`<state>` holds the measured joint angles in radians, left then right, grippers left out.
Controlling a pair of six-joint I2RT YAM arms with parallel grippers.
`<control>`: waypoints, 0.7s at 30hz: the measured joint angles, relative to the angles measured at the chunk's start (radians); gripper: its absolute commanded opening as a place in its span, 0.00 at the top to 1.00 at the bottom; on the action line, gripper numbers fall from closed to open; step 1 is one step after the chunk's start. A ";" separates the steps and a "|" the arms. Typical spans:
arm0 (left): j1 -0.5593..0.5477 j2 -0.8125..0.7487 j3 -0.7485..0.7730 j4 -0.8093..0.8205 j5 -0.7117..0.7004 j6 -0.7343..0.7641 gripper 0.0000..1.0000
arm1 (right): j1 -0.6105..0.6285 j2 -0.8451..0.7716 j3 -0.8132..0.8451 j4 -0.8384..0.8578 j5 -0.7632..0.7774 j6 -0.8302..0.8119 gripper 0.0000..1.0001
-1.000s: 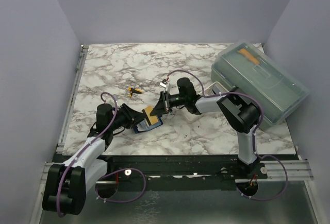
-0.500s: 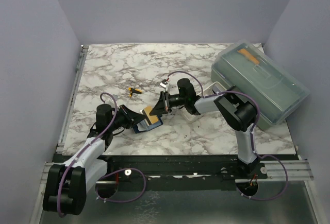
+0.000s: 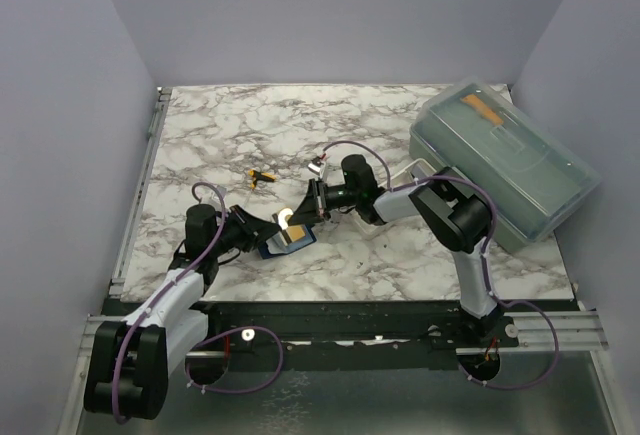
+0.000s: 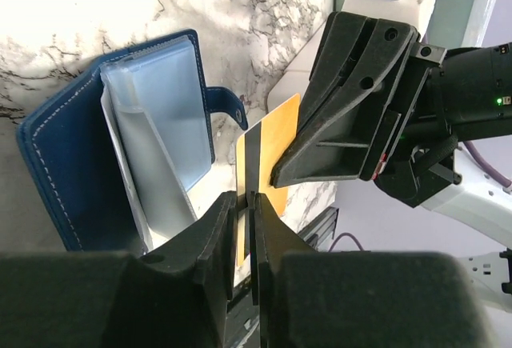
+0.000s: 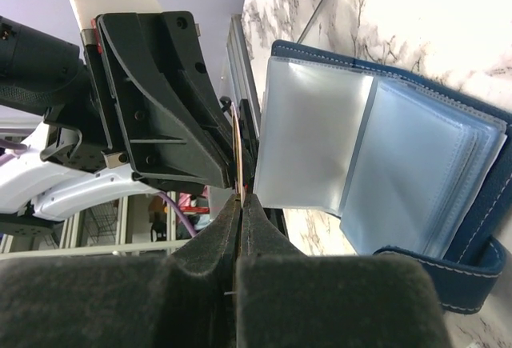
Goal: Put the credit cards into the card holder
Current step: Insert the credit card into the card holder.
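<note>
**Golden card pinched from both sides beside the open card holder**

Top view: the left end effector (image 3: pixel 270 227) and the right end effector (image 3: pixel 302 211) meet at the golden card (image 3: pixel 288 221), just above the open card holder (image 3: pixel 292 244) on the desk (image 3: pixel 220 135).

Left wrist view: the left fingers pinch the card's near edge.

Right wrist view: the right fingers are pressed together on the same card, seen edge-on.

In my judgement, only one side should release, and only once the other grip is firm. Then the card should slide flat into a clear sleeve.
</note>
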<state>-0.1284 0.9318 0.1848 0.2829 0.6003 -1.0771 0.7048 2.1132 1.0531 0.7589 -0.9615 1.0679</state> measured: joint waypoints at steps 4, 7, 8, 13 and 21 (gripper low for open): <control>0.005 0.000 -0.001 0.000 -0.010 0.000 0.99 | 0.002 0.011 0.005 0.015 0.006 0.014 1.00; 0.005 -0.003 -0.002 0.000 -0.014 0.000 1.00 | 0.002 0.013 0.005 0.003 0.017 0.006 0.92; 0.005 -0.004 -0.002 -0.003 -0.015 0.000 1.00 | 0.002 0.013 0.005 -0.010 0.023 -0.004 0.87; 0.005 0.000 0.015 -0.093 -0.037 0.027 1.00 | 0.021 0.000 0.044 -0.234 0.121 -0.160 0.65; 0.004 0.094 0.165 -0.332 -0.070 0.086 1.00 | 0.038 -0.067 0.135 -0.628 0.315 -0.453 0.57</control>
<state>-0.1242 1.0260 0.3500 -0.0486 0.5301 -0.9909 0.7425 2.0460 1.1881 0.1314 -0.6460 0.6151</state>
